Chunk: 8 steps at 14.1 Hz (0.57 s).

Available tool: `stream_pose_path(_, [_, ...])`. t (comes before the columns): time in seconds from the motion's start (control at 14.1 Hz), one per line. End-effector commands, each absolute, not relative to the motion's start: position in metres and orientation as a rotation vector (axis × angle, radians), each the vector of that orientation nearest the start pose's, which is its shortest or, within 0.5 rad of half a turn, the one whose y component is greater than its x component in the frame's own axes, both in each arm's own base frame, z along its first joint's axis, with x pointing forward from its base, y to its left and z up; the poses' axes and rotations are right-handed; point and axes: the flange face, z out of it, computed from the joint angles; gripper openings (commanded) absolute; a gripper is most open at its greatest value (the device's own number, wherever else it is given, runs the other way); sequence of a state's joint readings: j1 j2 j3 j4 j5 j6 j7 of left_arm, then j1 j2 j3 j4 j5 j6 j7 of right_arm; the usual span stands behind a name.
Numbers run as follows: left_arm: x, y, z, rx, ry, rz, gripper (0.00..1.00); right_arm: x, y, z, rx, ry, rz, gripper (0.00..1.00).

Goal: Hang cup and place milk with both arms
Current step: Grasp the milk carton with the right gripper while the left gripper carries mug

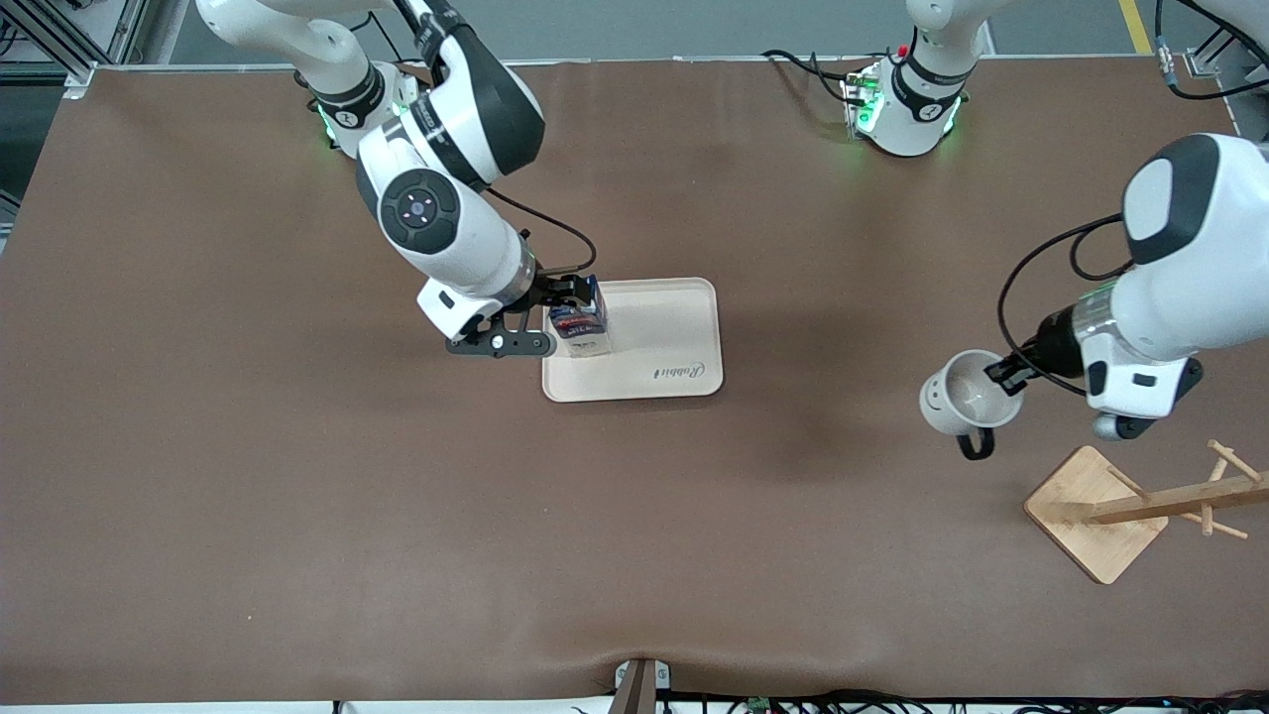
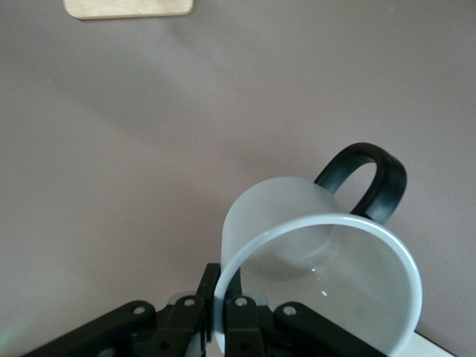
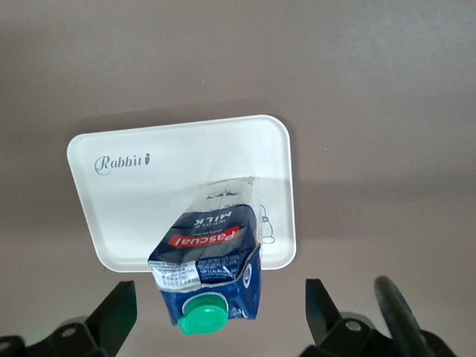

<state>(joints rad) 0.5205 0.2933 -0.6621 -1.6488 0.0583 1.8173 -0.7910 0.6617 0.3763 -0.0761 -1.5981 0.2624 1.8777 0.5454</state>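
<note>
On one tray (image 1: 684, 327) stands one milk (image 1: 580, 327), right end effector (image 1: 540, 319) open; left end effector (image 1: 1003, 374) grips one cup (image 1: 964, 395).

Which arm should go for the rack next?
Left. Its pincer holds the cup by the rim in the air beside the wooden rack; the right pincer is open around the milk on the tray.

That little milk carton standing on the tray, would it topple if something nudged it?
Probably, yes. The milk carton is tall on a narrow base, so a nudge near its green cap might tip it. It stands near the tray's edge, with the right pincer open around it.
</note>
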Motion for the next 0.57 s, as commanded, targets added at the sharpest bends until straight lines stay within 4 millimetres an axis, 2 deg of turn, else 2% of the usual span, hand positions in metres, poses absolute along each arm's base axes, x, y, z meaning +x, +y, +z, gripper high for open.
stream_pose_path(0.0, [0.612,-0.032,0.501,-3.048,-0.993,0.172,0.00,0.528,0.398,0.395,-3.018,0.065,0.275,1.00])
stream_pose_path(0.07, [0.609,-0.021,0.508,-3.064,-0.941,0.158,0.00,0.526,0.405,0.388,-3.021,0.086,0.269,1.00])
stream_pose_path(0.35, [0.599,0.053,0.523,-3.153,-0.604,0.121,0.00,0.517,0.421,0.372,-3.044,0.099,0.276,1.00])
stream_pose_path(0.5, [0.597,0.074,0.524,-3.193,-0.505,0.110,0.00,0.515,0.424,0.365,-3.062,0.118,0.275,1.00])
